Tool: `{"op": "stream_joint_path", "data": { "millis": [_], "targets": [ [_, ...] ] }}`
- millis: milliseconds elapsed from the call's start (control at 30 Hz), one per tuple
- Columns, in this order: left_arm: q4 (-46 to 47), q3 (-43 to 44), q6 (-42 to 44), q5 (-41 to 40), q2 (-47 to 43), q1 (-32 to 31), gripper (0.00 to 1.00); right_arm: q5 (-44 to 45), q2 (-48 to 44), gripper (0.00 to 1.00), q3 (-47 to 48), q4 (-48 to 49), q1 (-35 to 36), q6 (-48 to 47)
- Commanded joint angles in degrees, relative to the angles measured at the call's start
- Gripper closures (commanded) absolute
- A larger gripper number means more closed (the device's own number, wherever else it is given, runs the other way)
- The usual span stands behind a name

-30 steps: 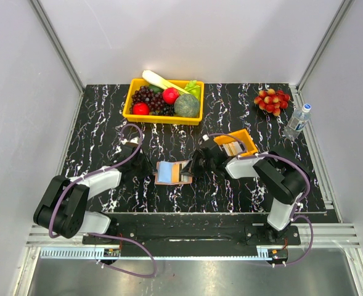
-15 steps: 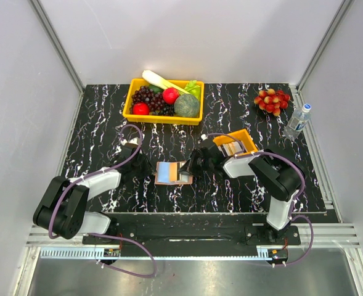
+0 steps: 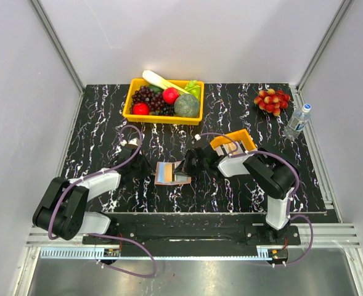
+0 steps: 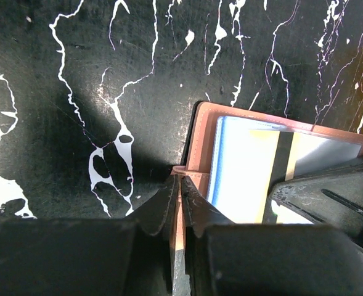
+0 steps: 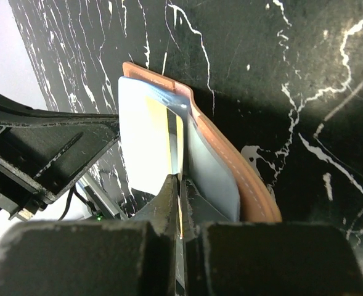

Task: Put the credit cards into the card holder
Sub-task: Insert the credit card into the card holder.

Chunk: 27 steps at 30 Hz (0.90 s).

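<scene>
Top view: the card holder (image 3: 171, 174) lies mid-table, with the orange tray (image 3: 241, 134) at its 2 o'clock.

Left wrist: the left gripper (image 4: 180, 188) pinches the card holder's edge.

Right wrist: the right gripper (image 5: 177, 185) clamps a credit card (image 5: 145, 142) against the pale slots. Best to slide it straight in while the card holder is kept steady.

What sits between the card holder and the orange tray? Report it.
The right gripper fills the stretch from the orange tray to the card holder; the top view shows it.

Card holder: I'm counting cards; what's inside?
In the card holder, one striped card, pinched by the right gripper, lies on the pale slots; cards deeper inside would be hidden.
</scene>
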Motion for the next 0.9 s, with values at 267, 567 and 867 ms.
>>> {"op": "stream_joint_path", "data": {
  "millis": [267,567,867],
  "targets": [
    [-2.5,-2.1,-1.0,2.2,1.3,-1.4,1.0,6.9,-3.6,0.69,0.9,-10.9,1.7,-4.5],
    [-3.0,-1.8,-1.0,2.2,1.3,-1.4,1.0,4.5,-5.3,0.59,0.9,-9.0,1.7,-5.7],
    [-2.2,-1.6,-1.0,2.9,1.3,-1.4,1.0,0.3,-2.0,0.66,5.0,-7.7,2.7,-6.1]
  ]
}}
